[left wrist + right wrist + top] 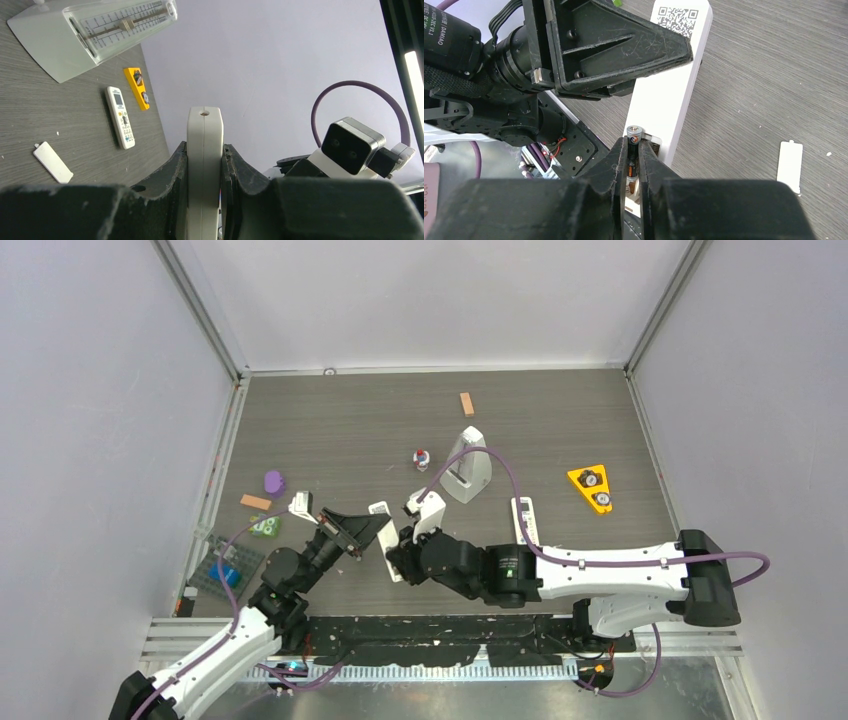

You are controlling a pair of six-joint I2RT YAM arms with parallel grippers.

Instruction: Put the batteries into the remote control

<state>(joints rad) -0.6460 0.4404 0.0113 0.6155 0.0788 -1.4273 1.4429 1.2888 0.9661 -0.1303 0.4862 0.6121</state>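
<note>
Grey wood-grain table (pixel 540 410) is seen behind a white remote control (pixel 204 130) bearing a QR-code label (pixel 675 19), clamped by the left gripper (pixel 204 150), while a battery (pixel 634 134) is pinched by the right gripper (pixel 633 150) at its open compartment (pixel 653 144).

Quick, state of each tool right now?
Left tool: closed on the remote control.
Right tool: closed on a battery.

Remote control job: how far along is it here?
Done: the cover is off, lying on the table. In hand: the left gripper clamps the remote control while the right gripper holds a battery at its open compartment. Left: seating that battery, any others, and refitting the cover. Whether any are already in is hidden.
</note>
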